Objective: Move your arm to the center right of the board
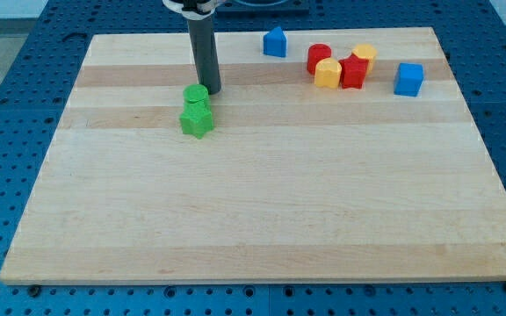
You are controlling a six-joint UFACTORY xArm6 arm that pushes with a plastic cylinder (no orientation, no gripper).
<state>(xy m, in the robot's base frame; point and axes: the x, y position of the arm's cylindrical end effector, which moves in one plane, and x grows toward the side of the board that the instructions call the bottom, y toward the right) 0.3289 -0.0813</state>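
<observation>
My tip (211, 89) rests on the wooden board (262, 211) in its upper left part, at the end of a dark rod that comes down from the view's top. It stands just to the right of and above a green cylinder (196, 95), close to touching it. A green star-shaped block (197, 118) lies directly below the cylinder, against it. The tip is far to the left of the board's right side.
Near the top edge lies a blue block (275, 42). To its right is a cluster: a red cylinder (319, 57), a yellow block (327, 74), a red star-shaped block (353, 72), a yellow block (364, 56). A blue cube (408, 79) lies further right.
</observation>
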